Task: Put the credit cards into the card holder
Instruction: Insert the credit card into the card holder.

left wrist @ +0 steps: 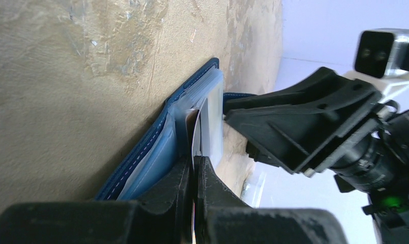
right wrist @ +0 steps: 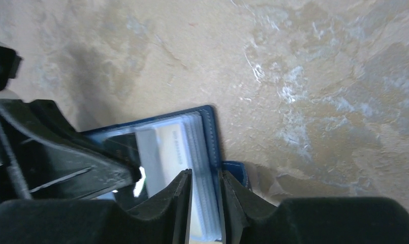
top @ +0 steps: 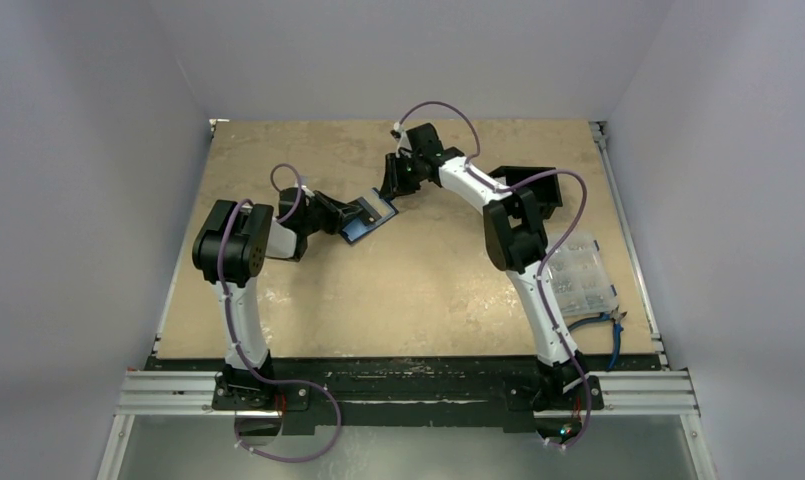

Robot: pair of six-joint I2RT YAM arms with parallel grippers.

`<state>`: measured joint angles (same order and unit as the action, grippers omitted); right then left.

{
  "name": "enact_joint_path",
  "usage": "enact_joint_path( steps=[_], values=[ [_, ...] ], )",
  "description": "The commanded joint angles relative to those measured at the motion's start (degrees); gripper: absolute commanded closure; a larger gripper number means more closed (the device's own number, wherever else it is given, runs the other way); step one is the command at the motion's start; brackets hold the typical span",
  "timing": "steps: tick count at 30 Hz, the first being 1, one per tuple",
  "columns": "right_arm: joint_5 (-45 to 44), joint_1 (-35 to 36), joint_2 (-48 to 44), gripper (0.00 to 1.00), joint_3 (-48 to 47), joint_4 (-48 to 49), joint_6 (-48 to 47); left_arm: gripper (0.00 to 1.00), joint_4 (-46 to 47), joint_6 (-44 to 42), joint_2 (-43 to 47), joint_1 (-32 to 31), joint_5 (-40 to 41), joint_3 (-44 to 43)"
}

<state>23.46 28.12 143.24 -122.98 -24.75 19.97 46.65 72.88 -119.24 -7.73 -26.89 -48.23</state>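
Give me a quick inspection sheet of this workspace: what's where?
Surface: mottled beige board.
Job's things: card holder lying open, clear sleeves showing, one beige card in a sleeve.
Clutter: black box, clear compartment box and blue-handled tool, all on the right.
Grippers: left gripper jaws closed on a thin pale sheet; right gripper jaws part open at the holder's sleeves.
Cables: purple cables looping along both arms.
Surroundings: pale walls; nothing else seen.

Pale lilac walls (top: 98,150), mottled tan tabletop (top: 418,290), metal rail (top: 418,390) at near edge, perhaps aluminium.
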Motion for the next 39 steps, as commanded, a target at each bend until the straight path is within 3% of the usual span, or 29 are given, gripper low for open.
enact_joint_path(
  steps=[1, 3, 8, 15, 17, 21, 27, 39],
  values=[
    [-0.24, 0.18, 1.61, 0.68, 0.06, 0.14, -1.67, 1.00, -4.18, -1.70, 0.06, -0.36, 2.50, -0.43],
    [-0.22, 0.18, 1.85, 0.68, 0.30, 0.19, -1.90, 1.00, -4.04, -1.62, -0.03, -0.43, 2.55, -0.47],
    [2.02, 0.53, 1.25, 0.81, 2.86, 2.42, -1.18, 1.00, -3.71, -1.17, -0.67, -1.54, 3.28, -1.18],
    [5.01, 1.56, 0.10, 0.87, 7.49, 6.39, 1.13, 0.99, -3.41, -0.23, -1.64, -4.39, 7.66, -3.29],
    [5.26, 1.59, -0.16, 0.88, 8.23, 7.12, 1.75, 0.92, -3.47, -0.29, -2.12, -5.27, 9.13, -3.79],
    [5.98, 1.56, -0.35, 0.90, 7.58, 6.67, 1.64, 0.67, -4.20, -0.65, 0.93, -5.54, 11.37, -1.17],
    [5.10, 1.50, -0.86, 0.91, 7.36, 6.07, 0.80, 0.42, -14.74, -5.87, 9.28, -5.47, 12.39, -0.28],
    [3.96, 1.24, -1.63, 0.88, 6.99, 4.66, -0.60, 0.20, -32.26, -10.90, 15.07, -4.95, 15.20, -1.54]
  ],
)
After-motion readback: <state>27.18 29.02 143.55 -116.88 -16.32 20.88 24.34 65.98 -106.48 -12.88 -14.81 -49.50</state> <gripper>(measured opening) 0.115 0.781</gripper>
